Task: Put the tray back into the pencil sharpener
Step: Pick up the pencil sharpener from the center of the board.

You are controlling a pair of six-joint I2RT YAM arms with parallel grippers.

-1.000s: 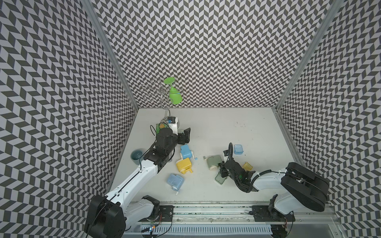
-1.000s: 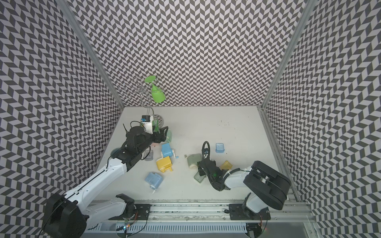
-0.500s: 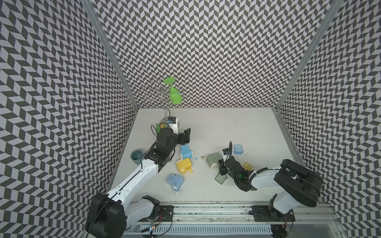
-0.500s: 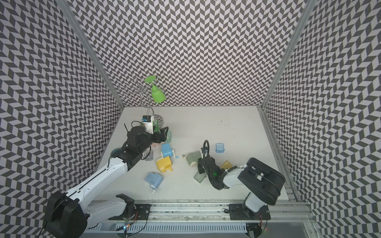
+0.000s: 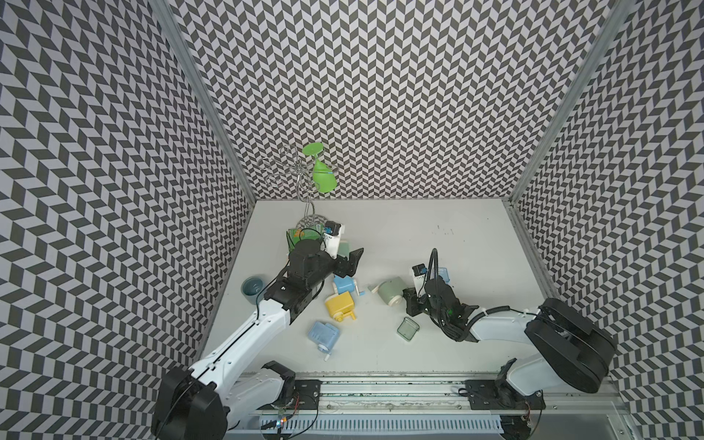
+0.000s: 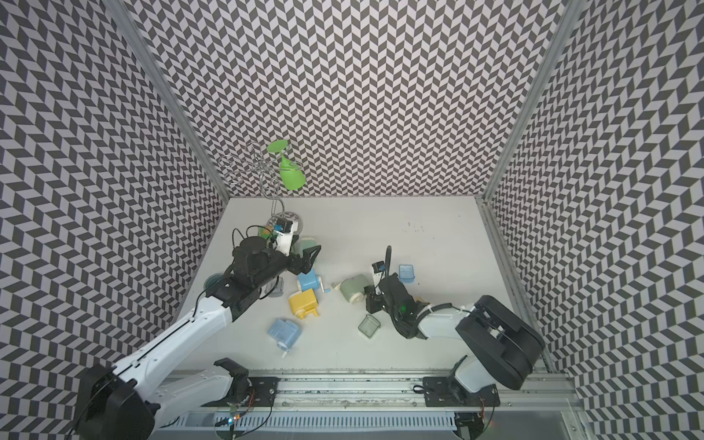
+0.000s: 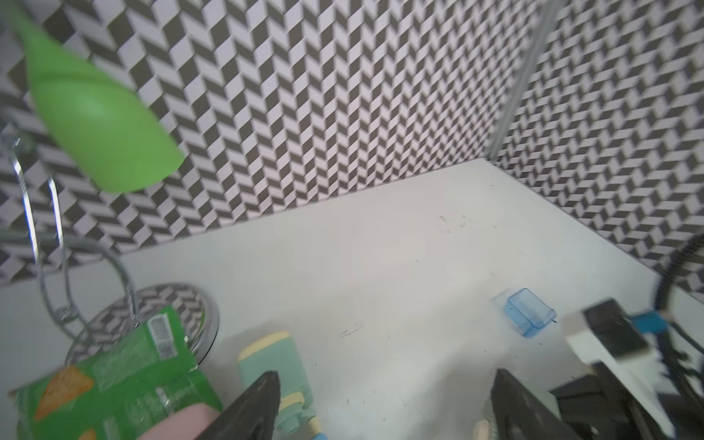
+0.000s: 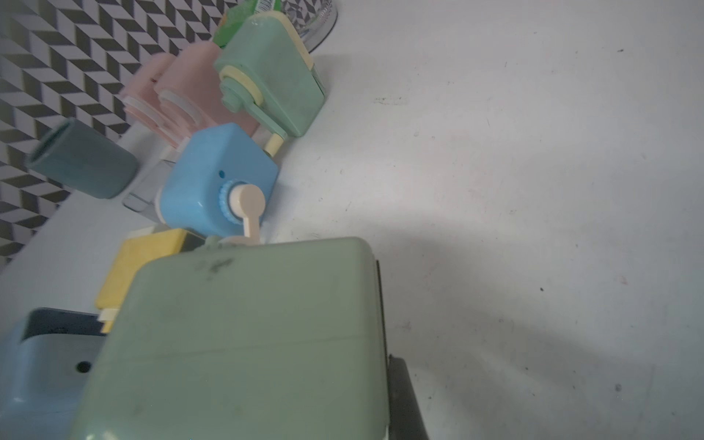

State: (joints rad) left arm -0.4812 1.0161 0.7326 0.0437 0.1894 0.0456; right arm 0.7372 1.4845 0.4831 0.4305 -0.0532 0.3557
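R gripper [image 5: 408, 304] was closed fully within the last sec, jaws set against the sage-green sharpener [image 5: 390, 290] midway between the worktop [image 5: 381, 236] side edges. An actual pinch on its wall can't be confirmed; prob. a brace for insertion. L gripper [image 5: 348, 263] is held wide open, empty, toward the left edge. The green-tinted clear tray [image 5: 408, 329] is seen lying loose nearer the front edge, just beside the R gripper, not yet inserted.

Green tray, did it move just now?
No. The green tray lies in the same spot as before, just as far from the yellow sharpener.
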